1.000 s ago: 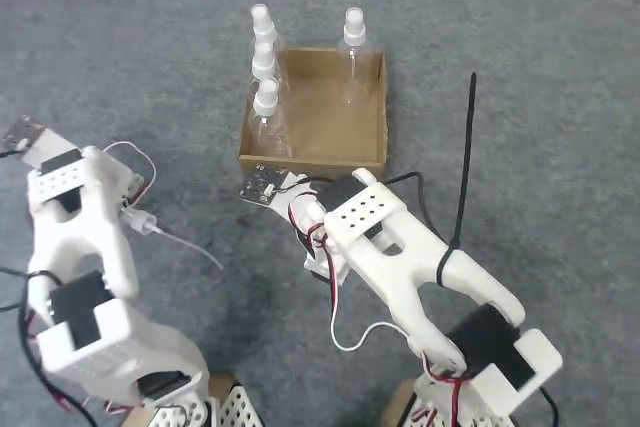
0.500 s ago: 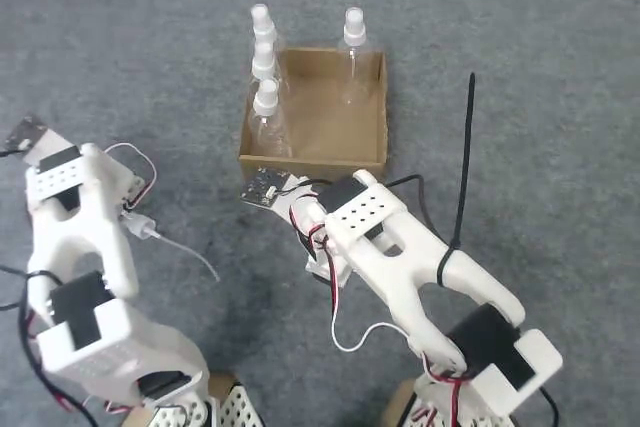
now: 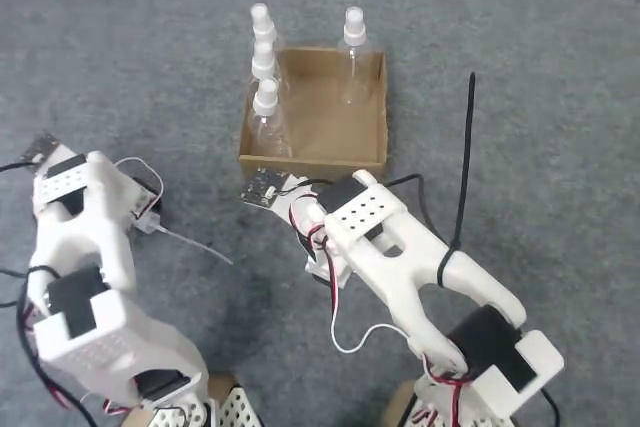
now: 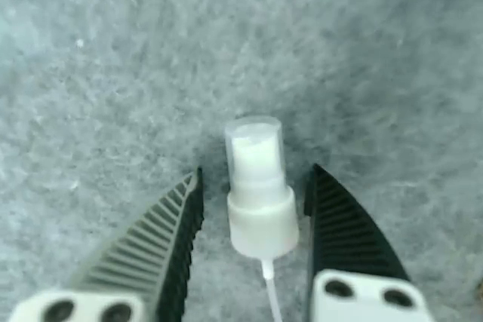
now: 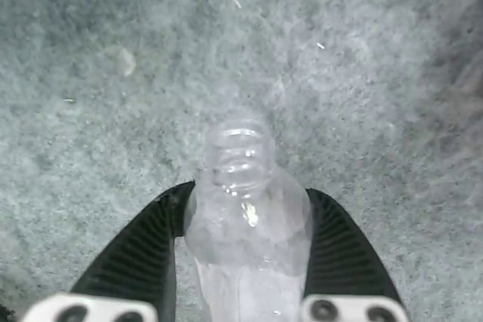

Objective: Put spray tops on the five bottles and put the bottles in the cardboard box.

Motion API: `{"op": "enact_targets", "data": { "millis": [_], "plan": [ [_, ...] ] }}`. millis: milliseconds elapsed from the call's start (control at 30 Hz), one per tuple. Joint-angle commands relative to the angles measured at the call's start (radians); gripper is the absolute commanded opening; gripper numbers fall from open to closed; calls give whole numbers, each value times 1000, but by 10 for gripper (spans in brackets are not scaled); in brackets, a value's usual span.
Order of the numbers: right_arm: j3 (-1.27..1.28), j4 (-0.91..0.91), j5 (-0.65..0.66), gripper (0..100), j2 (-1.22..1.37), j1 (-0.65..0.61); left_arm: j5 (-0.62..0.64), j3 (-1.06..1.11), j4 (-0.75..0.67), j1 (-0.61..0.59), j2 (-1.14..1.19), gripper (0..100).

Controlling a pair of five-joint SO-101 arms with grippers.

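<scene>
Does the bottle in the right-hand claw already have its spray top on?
No, the bottle held in the right gripper has a bare threaded neck.

The cardboard box (image 3: 325,127) is left bare through its middle; its left wall is lined by three capped bottles (image 3: 264,59), its far right corner taken by a fourth bottle (image 3: 354,42). The near wall is crowded by the right arm (image 3: 385,237), with a black cable tie (image 3: 466,157) stood upright beside it. Between the arms, the carpet (image 3: 250,287) is crossed by a spray top's (image 3: 148,222) dip tube (image 3: 195,245). Gaps are left beside the spray top inside the left gripper (image 4: 255,173); the uncapped bottle (image 5: 245,216) is clamped flush in the right gripper (image 5: 249,192).
</scene>
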Motion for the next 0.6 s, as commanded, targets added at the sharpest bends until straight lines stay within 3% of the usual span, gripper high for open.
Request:
{"op": "enact_targets", "data": {
  "millis": [0, 233, 567],
  "plan": [
    [-8, -8, -6, 80, -64, 8, -9, -84, 26, 2, 60, 190],
    [-8, -8, -6, 80, -65, 7, -11, -205, 114, 0, 153, 7],
    [-11, -2, -8, 80, -74, 7, -11, -208, 152, 0, 44, 12]
  ]
}}
